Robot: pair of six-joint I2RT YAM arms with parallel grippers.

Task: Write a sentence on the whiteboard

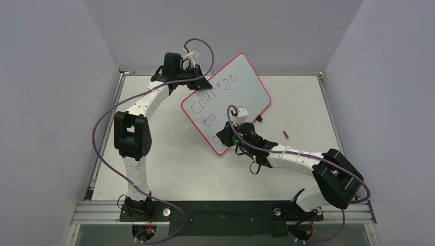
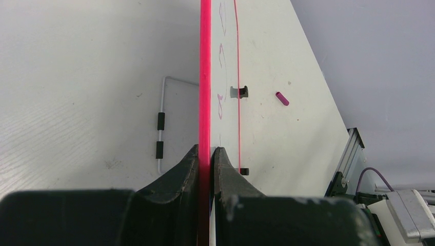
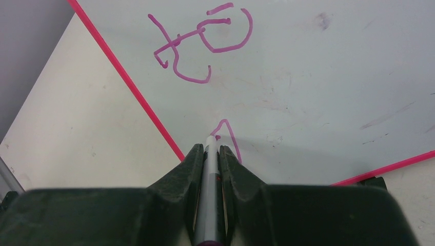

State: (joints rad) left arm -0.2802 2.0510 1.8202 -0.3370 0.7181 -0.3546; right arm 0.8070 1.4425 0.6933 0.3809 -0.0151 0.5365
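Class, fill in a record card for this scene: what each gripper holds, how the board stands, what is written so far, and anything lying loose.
left gripper: shut on the rim of the whiteboard, which stands tilted
right gripper: shut on a marker, tip at the board
sentence: "Courage" and "to", plus the first stroke of a third line
loose item: small purple cylinder, perhaps the marker's cap, on the table right of the board
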